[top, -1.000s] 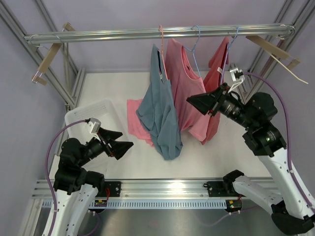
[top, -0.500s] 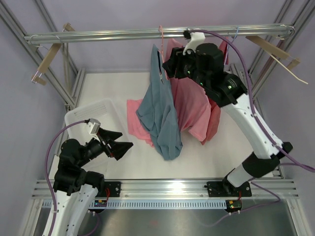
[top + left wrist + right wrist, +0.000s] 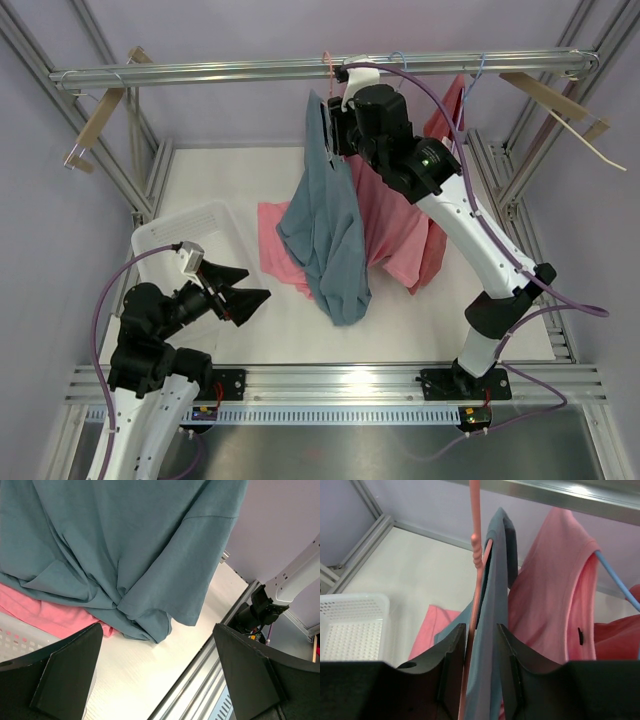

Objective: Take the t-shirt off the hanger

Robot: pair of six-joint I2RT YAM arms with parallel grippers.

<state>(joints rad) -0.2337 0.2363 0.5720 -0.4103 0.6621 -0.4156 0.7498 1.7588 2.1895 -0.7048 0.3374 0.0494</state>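
Observation:
A blue t-shirt [image 3: 325, 230] hangs from a pink hanger [image 3: 327, 70] on the top rail, bunched and drooping to the table. My right gripper [image 3: 335, 140] is raised to the shirt's shoulder. In the right wrist view its jaws [image 3: 481, 630] stand narrow, with the pink hanger [image 3: 476, 540] and a fold of the blue t-shirt [image 3: 495, 605] between them, not yet pinched. My left gripper [image 3: 250, 300] is open and empty, low at the near left. In the left wrist view its jaws [image 3: 157, 630] point at the shirt's lower hem [image 3: 125, 545].
A pink t-shirt [image 3: 385, 200] on a blue hanger and a red shirt [image 3: 440, 140] hang just right of the blue one. A pink cloth [image 3: 272, 245] lies on the table. A white basket [image 3: 160, 235] stands at left. Wooden hangers [image 3: 100, 115] [image 3: 560, 100] hang at both rail ends.
My right arm swung up and left from beside the red shirt to the pink hanger, and its jaws narrowed around the hanger and blue shirt. The left arm has not moved.

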